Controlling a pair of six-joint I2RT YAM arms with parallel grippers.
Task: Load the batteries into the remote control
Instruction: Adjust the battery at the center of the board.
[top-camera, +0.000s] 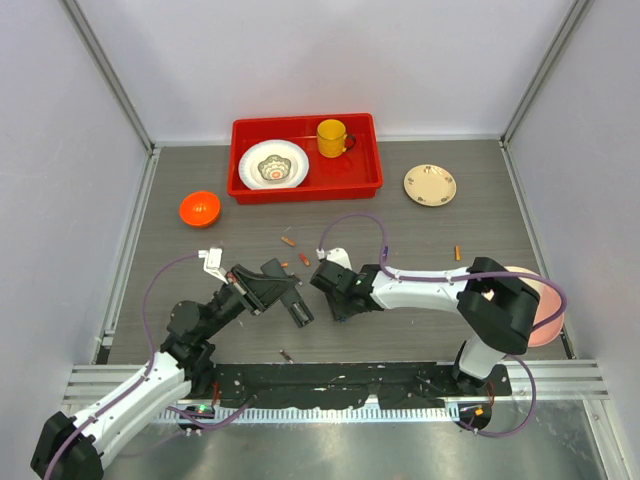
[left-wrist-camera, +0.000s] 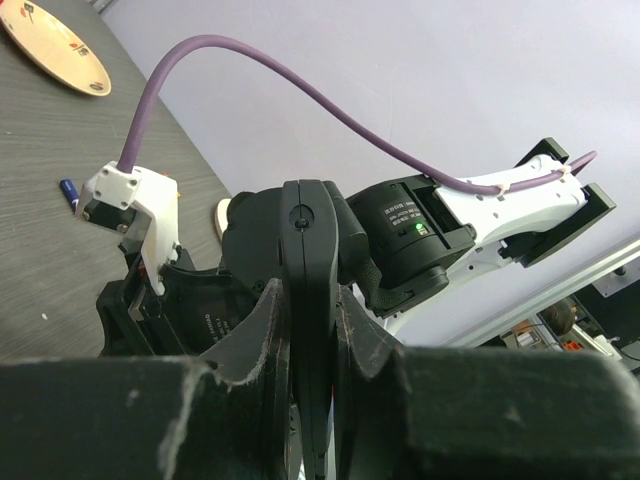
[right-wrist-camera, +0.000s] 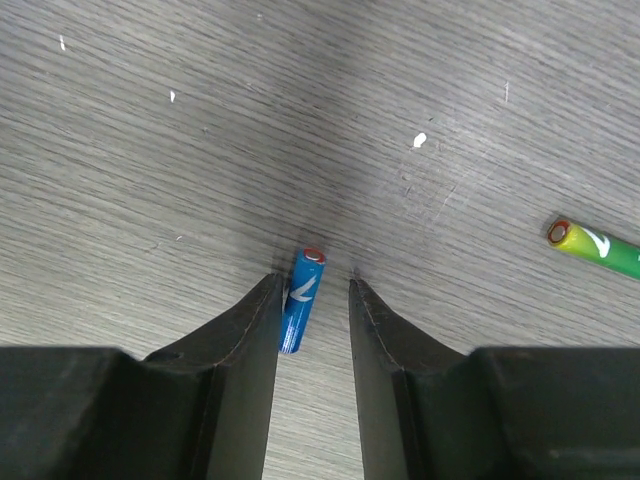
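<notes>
Batteries (top-camera: 288, 241) lie scattered on grey wood-grain tabletop (top-camera: 500, 200) between pale walls (top-camera: 320, 60).

A battery (right-wrist-camera: 299, 305) lies on the table (right-wrist-camera: 150, 150) between the right claw's (right-wrist-camera: 313, 279) fingers, another battery (right-wrist-camera: 597, 249) nearby.

My top view overlooks the whole table (top-camera: 480, 220) from behind; right wrist looks down close on it; left wrist faces the right arm (left-wrist-camera: 500, 205).

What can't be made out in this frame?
Remote control battery bay: left wrist shows only its edge, clamped by the jaws of the left gripper; top view shows it.
Green battery: cut off by right wrist view's right edge.
Blue battery: in top view, hidden under the right gripper.
</notes>
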